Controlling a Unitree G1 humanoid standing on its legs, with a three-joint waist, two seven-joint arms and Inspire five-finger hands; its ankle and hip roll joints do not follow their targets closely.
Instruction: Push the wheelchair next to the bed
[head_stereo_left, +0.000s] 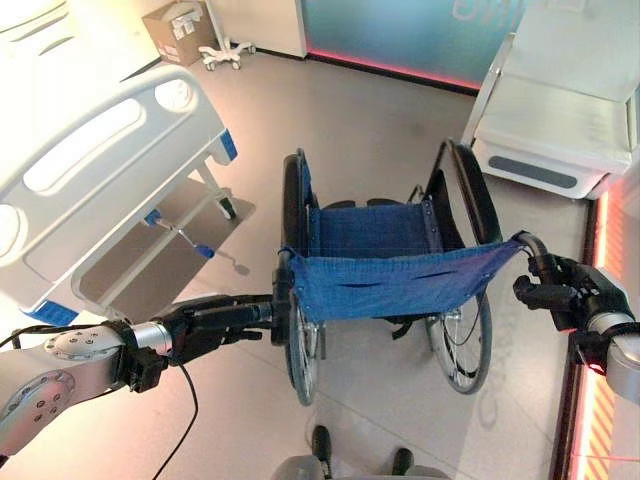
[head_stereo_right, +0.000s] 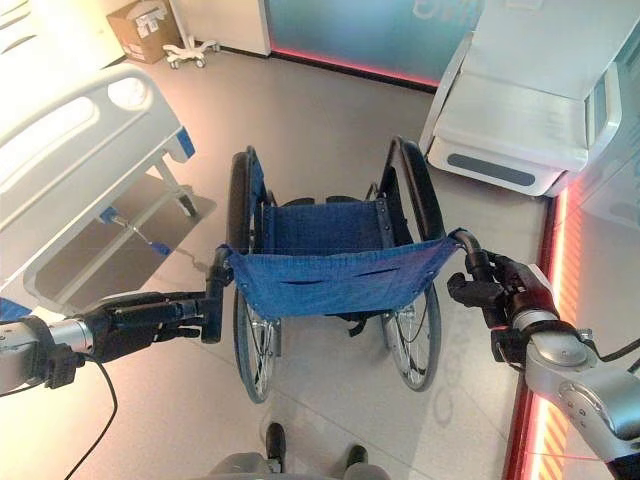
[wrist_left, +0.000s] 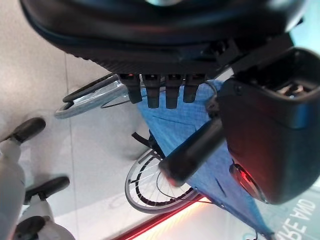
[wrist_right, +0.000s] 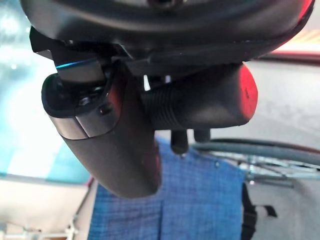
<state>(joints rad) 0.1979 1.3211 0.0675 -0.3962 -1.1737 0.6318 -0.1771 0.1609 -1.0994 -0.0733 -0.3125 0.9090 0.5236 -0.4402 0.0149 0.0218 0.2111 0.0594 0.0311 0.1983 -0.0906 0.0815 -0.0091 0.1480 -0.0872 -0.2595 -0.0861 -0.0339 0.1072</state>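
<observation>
Two dark hands reach to the wheelchair (head_stereo_left: 385, 270) from behind, one at each push handle. Nearest, the left hand (head_stereo_left: 205, 325) reaches in from the left, and its fingers (wrist_left: 160, 92) are open round the left handle (head_stereo_left: 281, 300), a black grip that points back from the near left corner of the blue backrest (head_stereo_left: 400, 282). In the left wrist view the grip sticks out between the thumb and the fingers. The right hand (head_stereo_right: 497, 288) comes in from the right and wraps round the right handle (head_stereo_right: 470, 250) at the near right corner of the backrest. In the right wrist view the black ribbed grip lies tight across the palm, with the thumb not yet folded over it, so this hand is still closing on it.

Much of each grip shows in the wrist views. The near parts of the big wheels (head_stereo_left: 298, 340) show under the backrest, but the small front wheels are hard to make out.

Past the backrest is the blue seat (head_stereo_left: 365, 230), with a black armrest on each side. The wheelchair stands on the grey floor (head_stereo_left: 360, 120), facing away.

Off to the left, a bit farther, is the white bed (head_stereo_left: 90, 180), near the wheelchair but not touching it. At the far right stands a boxy white seat (head_stereo_right: 520, 110). Far away on the left sits a brown cardboard box (head_stereo_left: 180, 30).
</observation>
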